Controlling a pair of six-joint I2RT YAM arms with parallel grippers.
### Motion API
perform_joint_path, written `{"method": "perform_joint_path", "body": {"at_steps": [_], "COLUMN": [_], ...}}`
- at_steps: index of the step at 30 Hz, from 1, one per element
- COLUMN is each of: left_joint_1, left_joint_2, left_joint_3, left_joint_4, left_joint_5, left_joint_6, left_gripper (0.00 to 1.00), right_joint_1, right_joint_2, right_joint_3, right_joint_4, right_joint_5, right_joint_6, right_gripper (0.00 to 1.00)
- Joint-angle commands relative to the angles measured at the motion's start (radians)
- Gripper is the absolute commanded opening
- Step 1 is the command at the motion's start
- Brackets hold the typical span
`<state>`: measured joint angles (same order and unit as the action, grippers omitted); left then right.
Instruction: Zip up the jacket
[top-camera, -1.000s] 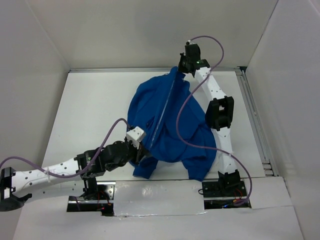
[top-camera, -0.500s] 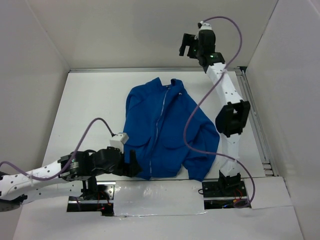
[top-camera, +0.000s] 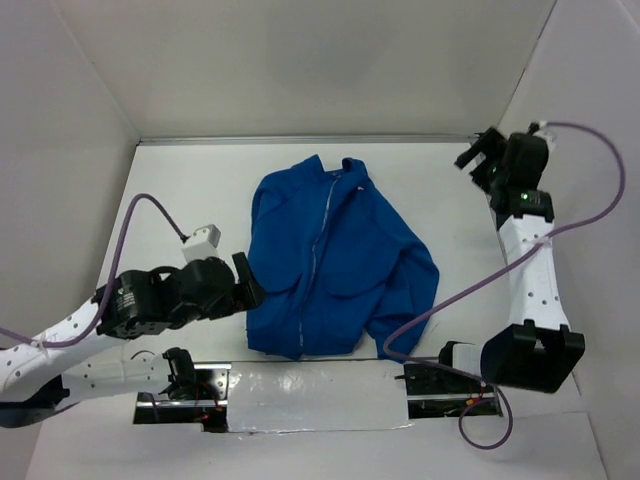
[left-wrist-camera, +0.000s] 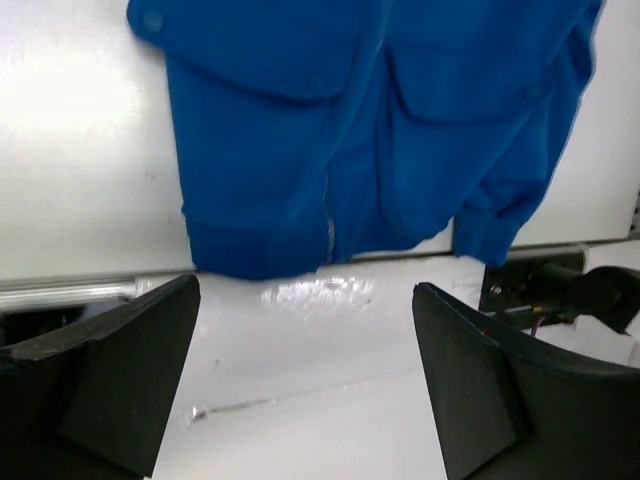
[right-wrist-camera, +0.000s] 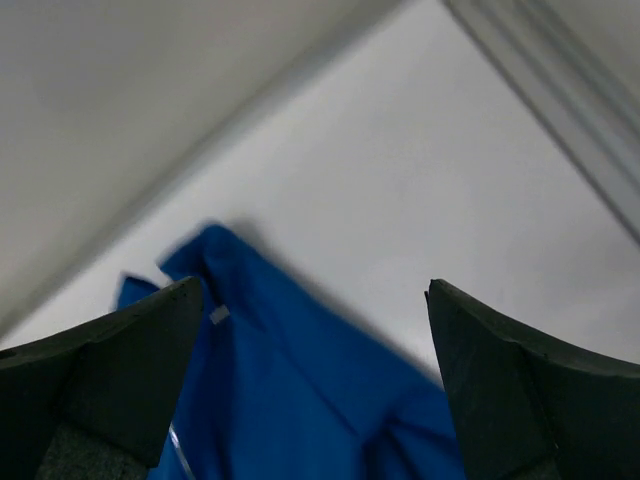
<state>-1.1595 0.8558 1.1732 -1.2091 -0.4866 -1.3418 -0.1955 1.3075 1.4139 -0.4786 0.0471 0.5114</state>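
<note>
Jacket (top-camera: 330, 260): lies flat on its back around the middle of the worktop (top-camera: 180, 190). Collar (top-camera: 335, 166) points to the far edge, hem (top-camera: 295, 345) lies at the near edge. One sleeve (top-camera: 408, 295) is folded down along the side nearer the right edge.

Zipper (top-camera: 320, 235): from above you see one thin pale line running from collar to hem, with the two front panels meeting along it and no white lining showing between them. The left wrist view shows the bottom end of the zip, and the panels are joined there too.

Left claw (top-camera: 248, 285): raised over the worktop by the near-left corner, just beside the jacket's lower side edge and not touching it. Its jaws are spread wide with nothing between them.

Right claw (top-camera: 478, 150): raised near the far-right corner, well apart from the jacket. Its jaws are also spread and empty. Its wrist view looks down on the collar from a distance.

Progress, as a judgement: the zipping looks done, or very nearly. Neither arm has hold of the fabric, and the front reads as closed along its whole length.

Not settled: the slider is too small to pick out, so you cannot confirm it sits right up at the collar. That top end is the one spot to check. If it is closed, nothing is left for you but parking the arms.
</note>
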Motion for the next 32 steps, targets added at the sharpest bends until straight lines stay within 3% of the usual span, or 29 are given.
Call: {"method": "perform_joint_path", "body": {"at_steps": [1, 2, 3, 4, 5, 10, 14, 19, 24, 32], "left_joint_1": [0.125, 0.221, 0.272, 0.323, 0.434, 0.734, 0.810, 0.876, 0.888, 0.873], "left_joint_2": [-0.047, -0.057, -0.057, -0.037, -0.012, 0.271, 0.276, 0.140, 0.098, 0.042], "left_joint_3": [0.013, -0.028, -0.047, -0.055, -0.053, -0.004, -0.055, -0.136, -0.141, -0.181], "left_joint_4": [0.264, 0.354, 0.441, 0.510, 0.517, 0.513, 0.577, 0.632, 0.576, 0.606], "left_joint_5": [0.042, 0.106, 0.184, 0.245, 0.351, 0.620, 0.637, 0.683, 0.596, 0.589], "left_joint_6": [0.272, 0.434, 0.498, 0.521, 0.538, 0.592, 0.589, 0.598, 0.590, 0.599], "left_gripper": [0.99, 0.99, 0.99, 0.99, 0.99, 0.99, 0.99, 0.99, 0.99, 0.99], "right_joint_1": [0.010, -0.004, -0.008, -0.015, -0.024, -0.025, -0.021, -0.019, -0.019, -0.013], "right_joint_2": [-0.115, -0.143, -0.166, -0.200, -0.211, -0.319, -0.356, -0.378, -0.363, -0.369], "right_joint_3": [-0.206, -0.248, -0.309, -0.322, -0.332, -0.392, -0.382, -0.400, -0.403, -0.423], "right_joint_4": [0.009, 0.036, 0.038, 0.032, 0.009, -0.008, -0.047, -0.035, -0.031, -0.017], "right_joint_5": [-0.052, -0.050, -0.053, -0.053, -0.053, -0.056, -0.023, 0.017, 0.025, 0.043], "right_joint_6": [0.051, 0.053, 0.056, 0.058, 0.061, 0.042, 0.035, 0.039, 0.039, 0.030], "right_gripper": [1.00, 1.00, 1.00, 1.00, 1.00, 1.00, 1.00, 1.00, 1.00, 1.00]}}
